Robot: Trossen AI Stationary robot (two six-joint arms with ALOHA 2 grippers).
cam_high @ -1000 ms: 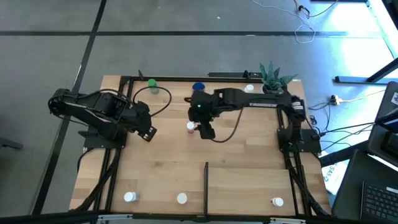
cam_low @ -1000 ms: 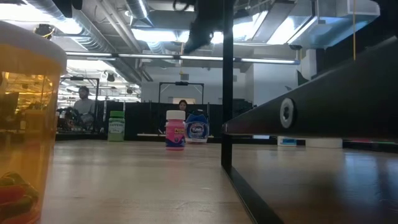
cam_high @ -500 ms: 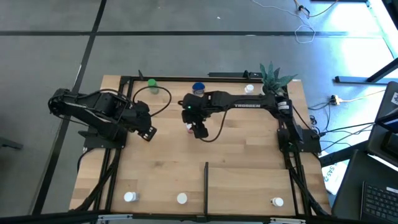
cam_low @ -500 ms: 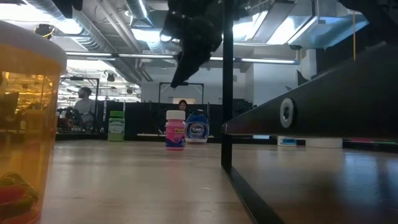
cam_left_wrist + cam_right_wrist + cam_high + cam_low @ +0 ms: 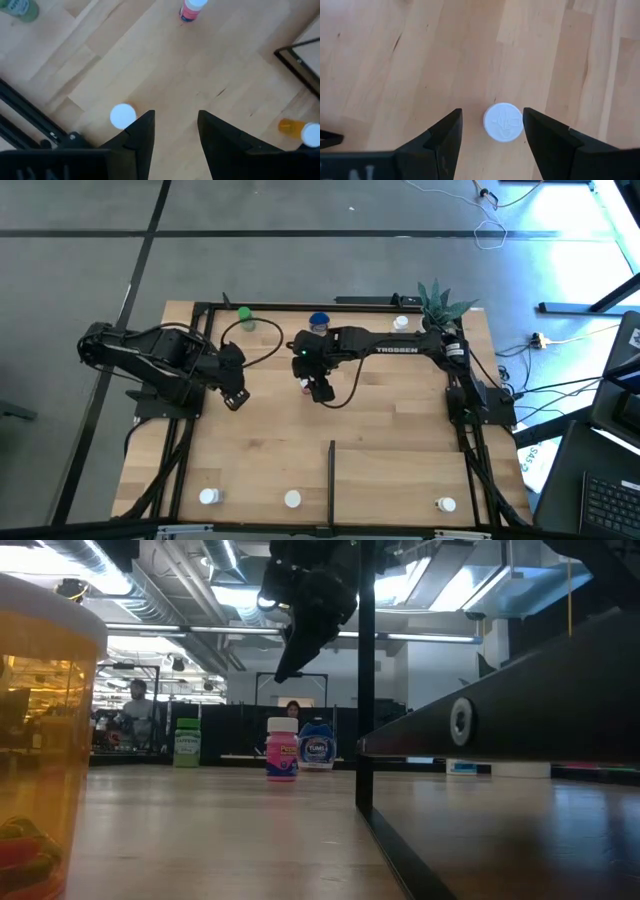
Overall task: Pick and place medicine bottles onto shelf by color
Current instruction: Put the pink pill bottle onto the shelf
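Fingers of the right gripper [image 5: 491,131] stand spread above the pink bottle [image 5: 306,385], whose white cap shows between them, untouched. That bottle stands upright on the table [image 5: 400,420], just in front of the wider blue bottle [image 5: 319,322]. Well to the pink bottle's left, the left gripper [image 5: 175,131] hangs with its fingers apart, holding nothing.

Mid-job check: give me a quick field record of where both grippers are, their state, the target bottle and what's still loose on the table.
right gripper: open, above the pink bottle, not gripping
pink bottle cap: white, seen between the fingers from above
left gripper: open, empty, waiting at table's left side
blue bottle: far edge, just behind the right arm
green bottle: far edge, left of the blue one
divider bar: near edge, white-capped bottles on both sides
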